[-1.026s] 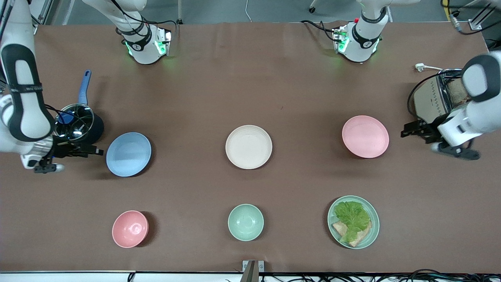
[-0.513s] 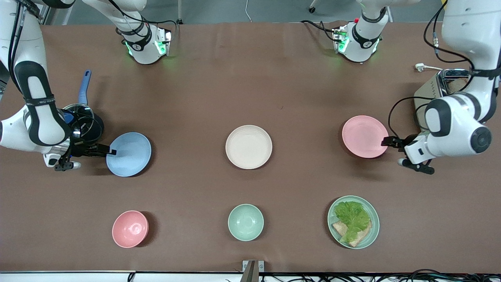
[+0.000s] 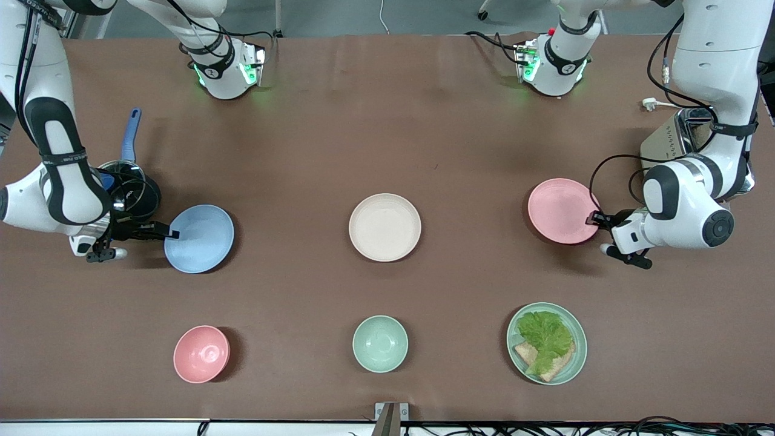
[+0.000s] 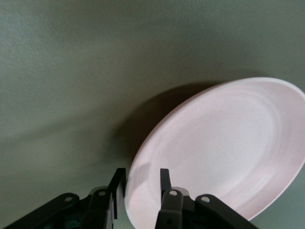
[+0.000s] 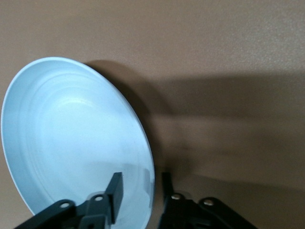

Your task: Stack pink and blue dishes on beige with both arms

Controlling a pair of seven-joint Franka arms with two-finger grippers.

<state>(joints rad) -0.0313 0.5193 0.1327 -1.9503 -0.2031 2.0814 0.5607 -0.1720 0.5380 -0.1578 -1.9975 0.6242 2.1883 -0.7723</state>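
The light blue plate [image 3: 198, 238] lies toward the right arm's end of the table, and the pale pink plate [image 3: 563, 211] toward the left arm's end. The beige plate [image 3: 384, 227] lies between them, bare. My right gripper [image 3: 171, 233] is open, and its fingers straddle the blue plate's [image 5: 71, 138] rim; in its wrist view the right gripper [image 5: 141, 188] has one finger over the dish and one outside. My left gripper [image 3: 594, 219] is open too and straddles the pink plate's [image 4: 224, 148] rim, as the left gripper [image 4: 140, 183] shows in its wrist view.
A dark pot [image 3: 124, 191] with a glass lid and blue handle stands by the right arm. A toaster [image 3: 678, 142] stands by the left arm. Nearer the camera are a pink bowl [image 3: 201, 353], a mint bowl [image 3: 379, 343] and a mint plate [image 3: 575, 363] with lettuce and bread.
Both grippers have closed in from the table's ends onto the plates' rims. The right gripper reached the blue rim first; the left one has just arrived at the pink rim.
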